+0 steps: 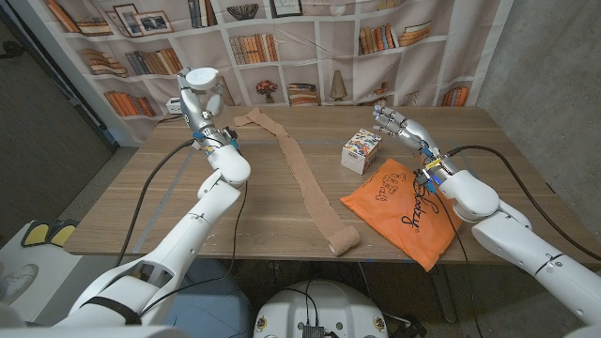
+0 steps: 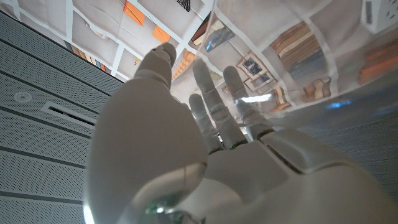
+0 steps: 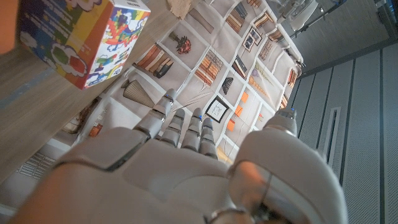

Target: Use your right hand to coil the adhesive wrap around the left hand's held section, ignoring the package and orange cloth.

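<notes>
While the wrap [image 1: 299, 181] lies unrolled on the table [image 1: 122, 207], the left hand holds a clear container; both the left hand [image 1: 200, 94] and right hand [image 1: 392, 122] are raised, fingers spread.

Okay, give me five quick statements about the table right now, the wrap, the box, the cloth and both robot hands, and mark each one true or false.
1. The adhesive wrap lies unrolled across the table with its rolled end near the front edge. True.
2. The right hand is gripping the rolled end. False: it is raised near the colourful box, holding nothing, fingers apart.
3. The box stands on the orange cloth. False: it stands on the bare table beside the cloth's far corner.
4. The left hand is raised at the table's far left. True.
5. The left hand grips the wrap. False: the wrap's far end lies on the table beside it.
</notes>
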Available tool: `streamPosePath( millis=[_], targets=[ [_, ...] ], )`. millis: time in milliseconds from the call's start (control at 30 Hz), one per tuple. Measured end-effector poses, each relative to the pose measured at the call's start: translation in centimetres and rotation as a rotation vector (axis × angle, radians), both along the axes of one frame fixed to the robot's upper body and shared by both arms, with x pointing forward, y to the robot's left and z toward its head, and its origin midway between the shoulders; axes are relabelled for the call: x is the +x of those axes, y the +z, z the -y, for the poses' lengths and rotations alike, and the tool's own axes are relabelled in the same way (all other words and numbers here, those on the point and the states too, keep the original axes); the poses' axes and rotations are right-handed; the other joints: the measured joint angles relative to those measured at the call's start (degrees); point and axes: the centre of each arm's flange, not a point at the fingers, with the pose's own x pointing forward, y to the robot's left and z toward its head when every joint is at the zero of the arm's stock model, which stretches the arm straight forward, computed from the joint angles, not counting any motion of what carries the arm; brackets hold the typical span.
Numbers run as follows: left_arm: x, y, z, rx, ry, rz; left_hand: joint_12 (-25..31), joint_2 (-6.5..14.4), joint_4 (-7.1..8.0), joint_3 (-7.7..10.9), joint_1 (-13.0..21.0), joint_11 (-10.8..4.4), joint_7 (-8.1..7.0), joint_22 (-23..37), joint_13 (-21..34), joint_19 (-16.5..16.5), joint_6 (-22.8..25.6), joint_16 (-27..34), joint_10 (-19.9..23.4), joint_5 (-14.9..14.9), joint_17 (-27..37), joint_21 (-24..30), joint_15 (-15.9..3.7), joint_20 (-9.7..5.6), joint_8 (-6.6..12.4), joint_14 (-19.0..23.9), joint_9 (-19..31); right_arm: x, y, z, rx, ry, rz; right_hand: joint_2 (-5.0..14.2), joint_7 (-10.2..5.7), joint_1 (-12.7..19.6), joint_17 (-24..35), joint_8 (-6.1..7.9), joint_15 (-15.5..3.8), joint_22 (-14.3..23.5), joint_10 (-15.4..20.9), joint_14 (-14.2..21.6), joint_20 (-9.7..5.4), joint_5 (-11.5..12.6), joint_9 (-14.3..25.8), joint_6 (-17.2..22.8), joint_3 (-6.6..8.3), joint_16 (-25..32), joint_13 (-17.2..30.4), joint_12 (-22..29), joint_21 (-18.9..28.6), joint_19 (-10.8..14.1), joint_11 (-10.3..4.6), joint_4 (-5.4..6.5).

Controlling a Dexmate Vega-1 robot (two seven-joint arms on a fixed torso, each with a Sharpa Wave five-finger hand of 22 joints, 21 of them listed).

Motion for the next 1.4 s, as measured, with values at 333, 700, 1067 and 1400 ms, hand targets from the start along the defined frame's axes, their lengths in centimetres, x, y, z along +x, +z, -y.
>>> streamPosePath(
  millis=[333, 700, 1067, 1400],
  targets=[
    [-0.2, 0.0, 0.6, -0.041, -0.084, 0.022, -0.29, 0.11, 0.0, 0.0, -0.11, -0.53, 0.33, -0.87, -0.69, -0.02, 0.35, -0.01, 0.54, 0.0, 0.27, 0.44, 0.0, -0.02, 0.0, 0.0, -0.27, -1.3, -0.2, -0.2, -0.071, -0.013, 0.029, -0.3, -0.31, 0.75, 0.0, 0.0, -0.08, 0.0, 1.41, 0.51, -0.53, -0.21, 0.0, 0.3, 0.24, 0.0, 0.0, 0.28, 0.0, 0.52, -1.4, -0.24],
    [-0.6, -0.2, 1.9, -0.062, -0.173, 0.053, -0.29, 0.11, 0.08, -0.41, -0.11, -0.85, -0.4, -1.61, -0.69, 0.02, 1.27, -0.4, 0.85, 0.0, 0.18, 0.85, 0.01, -0.43, -0.17, 0.01, -1.04, -2.5, -0.5, -0.3, -0.185, -0.025, 0.056, 0.0, -1.36, 1.51, 0.01, 0.0, -0.1, -0.01, 2.32, 0.94, -0.62, -0.21, 0.0, 0.88, 0.58, 0.45, 0.0, 0.44, 0.0, 0.62, -2.31, -0.57],
    [-0.8, 0.0, 2.8, -0.064, -0.27, 0.098, -0.29, 0.11, 0.0, -0.48, -0.1, -0.84, -0.41, -2.86, -0.93, 0.23, 1.88, -0.45, 1.47, 0.0, -0.16, 1.49, 0.5, -0.84, -0.27, 0.5, -1.87, -3.5, -0.9, -0.2, -0.261, -0.022, 0.054, 0.23, -1.97, 1.74, 0.01, 0.0, -0.09, -0.01, 3.03, 1.54, -0.52, -0.19, 0.0, 1.5, 1.28, 0.45, 0.27, 0.44, 0.0, 1.32, -3.02, -0.62],
    [-0.1, -0.4, 3.0, -0.078, -0.335, 0.084, -0.29, 0.16, -0.24, -0.72, 0.07, -0.53, -0.09, -4.33, -1.04, 0.45, 2.2, -0.93, 1.77, 0.0, -0.26, 1.94, 0.84, -0.61, -0.29, 0.84, -1.99, -4.2, -1.6, -0.5, -0.328, -0.042, 0.061, 0.69, -1.97, 2.8, 0.01, 0.0, -0.09, -0.01, 3.03, 1.54, -0.52, -0.19, 0.0, 1.5, 1.43, 0.45, 0.27, 0.44, 0.0, 1.31, -3.02, -0.78]
  ],
)
